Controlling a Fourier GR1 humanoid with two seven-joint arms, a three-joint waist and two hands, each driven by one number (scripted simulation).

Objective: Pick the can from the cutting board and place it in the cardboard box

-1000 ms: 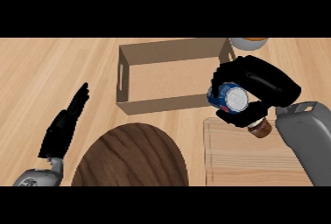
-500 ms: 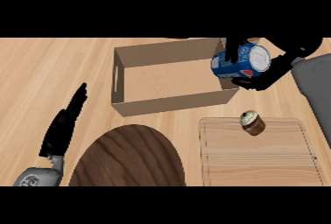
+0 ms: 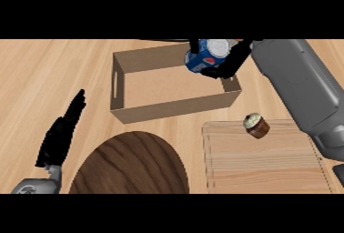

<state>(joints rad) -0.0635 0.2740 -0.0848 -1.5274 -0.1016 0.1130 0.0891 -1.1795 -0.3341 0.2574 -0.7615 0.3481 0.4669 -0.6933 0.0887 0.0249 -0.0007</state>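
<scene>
Once lifted off board [image 3: 269, 159], carried can [image 3: 207, 57] over box [image 3: 174, 107], right hand [image 3: 228, 61] curled round it; release remained.

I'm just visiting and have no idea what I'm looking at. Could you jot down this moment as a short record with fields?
Can: blue, held above the far right corner of the box
Right hand: fingers curled round the can
Left hand: open, resting at the left, touching nothing
Cardboard box: open top, nothing inside yet
Cutting board: pale wood, near right, with a cupcake on its far edge
Dark wooden oval: near edge, between the arms
Step left: lower the can into the box
</scene>
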